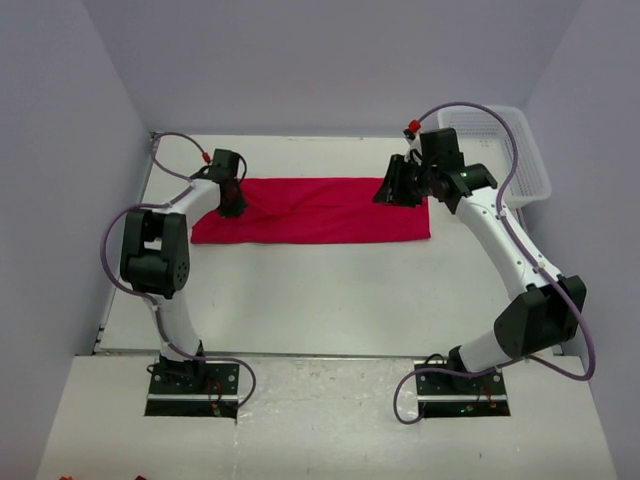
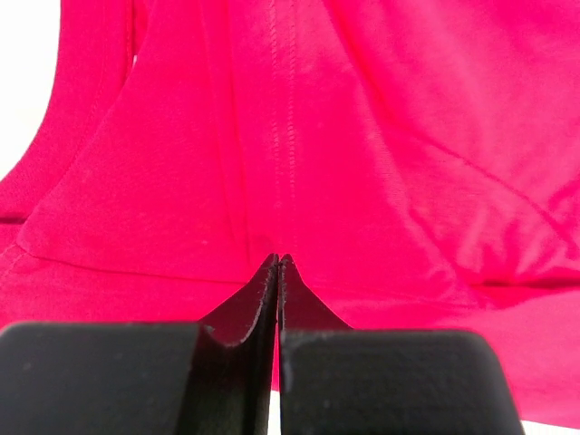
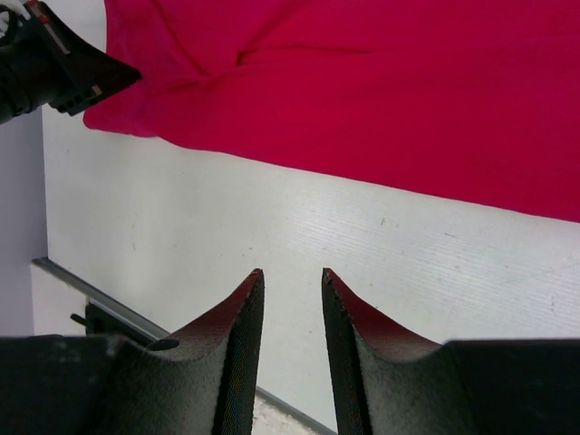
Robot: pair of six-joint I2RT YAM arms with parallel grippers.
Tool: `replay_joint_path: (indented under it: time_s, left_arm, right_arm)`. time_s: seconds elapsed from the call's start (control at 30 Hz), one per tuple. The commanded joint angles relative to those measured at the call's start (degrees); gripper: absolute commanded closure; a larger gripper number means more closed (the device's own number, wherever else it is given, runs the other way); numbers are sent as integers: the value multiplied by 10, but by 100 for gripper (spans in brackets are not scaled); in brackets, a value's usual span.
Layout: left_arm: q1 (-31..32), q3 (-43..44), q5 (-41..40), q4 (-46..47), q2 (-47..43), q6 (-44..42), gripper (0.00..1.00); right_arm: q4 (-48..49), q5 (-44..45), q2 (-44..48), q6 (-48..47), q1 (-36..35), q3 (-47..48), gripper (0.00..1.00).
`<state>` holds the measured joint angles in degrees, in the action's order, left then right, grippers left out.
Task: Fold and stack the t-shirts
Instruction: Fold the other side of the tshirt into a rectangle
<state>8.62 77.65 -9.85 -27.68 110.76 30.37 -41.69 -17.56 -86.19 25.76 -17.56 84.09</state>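
Note:
One bright red t-shirt (image 1: 320, 212) lies on the white table as a long folded strip running left to right. It fills the left wrist view (image 2: 381, 136) and the top of the right wrist view (image 3: 381, 91). My left gripper (image 1: 232, 200) is at the strip's left end. Its jaws (image 2: 276, 258) are closed together on the red cloth, and creases run out from them. My right gripper (image 1: 398, 188) is at the strip's far right end. In its own view it (image 3: 292, 272) is open and empty over bare table, with the shirt's edge beyond its tips.
A white mesh basket (image 1: 520, 150) stands at the far right, beside the right arm. The white table (image 1: 320, 300) has walls at the back and on both sides. The left gripper also shows at the top left of the right wrist view (image 3: 54, 59).

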Motion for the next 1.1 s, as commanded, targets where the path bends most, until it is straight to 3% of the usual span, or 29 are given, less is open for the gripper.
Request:
replay_joint_path:
  time_s: [0.0, 0.17, 0.27, 0.37, 0.6, 1.07]
  left_arm:
    - [-4, 3, 13, 35, -41, -17, 100]
    - [-4, 24, 26, 39, -42, -20, 100]
    - [-4, 53, 26, -7, -28, -22, 100]
    - [-4, 38, 10, -10, -34, -22, 75]
    - [-8, 33, 9, -29, -30, -21, 61]
    - [-7, 4, 34, -23, 11, -6, 61]
  right_arm:
    - [20, -17, 0, 6, 2, -6, 66]
    - [17, -20, -6, 7, 2, -6, 66]
    - [16, -21, -2, 6, 2, -4, 66]
    - [18, -19, 1, 4, 3, -2, 66]
    - [21, -28, 4, 5, 2, -9, 66]
    - [30, -33, 7, 6, 3, -19, 66]
